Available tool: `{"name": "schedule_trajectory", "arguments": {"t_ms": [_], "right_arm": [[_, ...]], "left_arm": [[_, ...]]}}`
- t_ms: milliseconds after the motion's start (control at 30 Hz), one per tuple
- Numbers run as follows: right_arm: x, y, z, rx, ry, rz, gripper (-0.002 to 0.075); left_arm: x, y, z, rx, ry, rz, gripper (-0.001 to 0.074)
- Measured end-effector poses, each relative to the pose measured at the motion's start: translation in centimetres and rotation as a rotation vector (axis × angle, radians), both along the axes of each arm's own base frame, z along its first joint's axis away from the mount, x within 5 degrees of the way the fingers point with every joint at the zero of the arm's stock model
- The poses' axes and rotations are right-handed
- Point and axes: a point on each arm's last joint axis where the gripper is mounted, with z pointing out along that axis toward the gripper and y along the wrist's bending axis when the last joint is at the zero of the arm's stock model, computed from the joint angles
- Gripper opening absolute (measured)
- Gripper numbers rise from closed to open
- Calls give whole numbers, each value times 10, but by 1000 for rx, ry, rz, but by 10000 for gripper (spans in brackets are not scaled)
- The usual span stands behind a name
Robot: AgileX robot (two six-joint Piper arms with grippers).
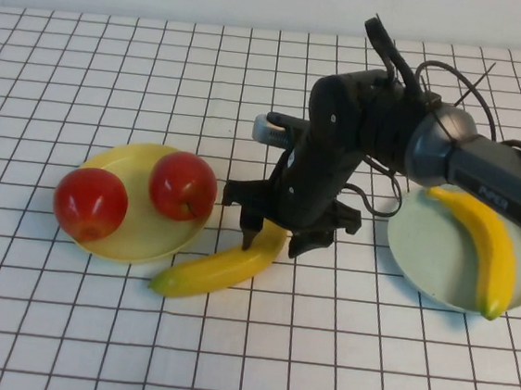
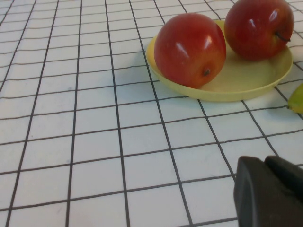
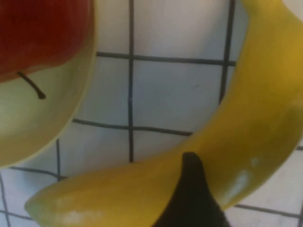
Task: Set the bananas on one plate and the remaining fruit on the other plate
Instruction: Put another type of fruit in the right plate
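Two red apples (image 1: 90,203) (image 1: 183,186) sit on the yellow plate (image 1: 144,234) at the left. One banana (image 1: 483,246) lies on the blue-green plate (image 1: 422,259) at the right. The other banana (image 1: 220,267) lies on the table between the plates. My right gripper (image 1: 274,240) is down over this banana's upper end, open, with a finger on each side. In the right wrist view one dark fingertip (image 3: 191,198) stands against the banana (image 3: 236,137). My left gripper (image 2: 265,163) is shut and empty, low near the table's front left corner.
The table is a white cloth with a black grid. The right arm's body (image 1: 380,124) reaches across the middle from the right, above the blue-green plate's far side. The yellow plate (image 2: 246,78) with both apples lies ahead of the left gripper.
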Motion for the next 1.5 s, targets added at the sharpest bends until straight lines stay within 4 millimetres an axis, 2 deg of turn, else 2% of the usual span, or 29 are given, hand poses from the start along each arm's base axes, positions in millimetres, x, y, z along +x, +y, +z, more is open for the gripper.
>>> {"name": "schedule_trajectory", "arguments": {"t_ms": [267,433,933,1200,1300,1500], "right_arm": [[12,17,-2,51,24,-41,449],[14,28,0,69,-23,-25,449],[14,43,7,87,-68,-2,449],[16,44,-2,56,-49,-14,448],[16,45,-4,58,-45,-15,428],[16,44,-3,46,-47,-17,325]], "left_arm": [[0,0,0,0,0,0,1],[0,0,0,0,0,0,1],[0,0,0,0,0,0,1],[0,0,0,0,0,0,1],[0,0,0,0,0,0,1],[0,0,0,0,0,0,1]]}}
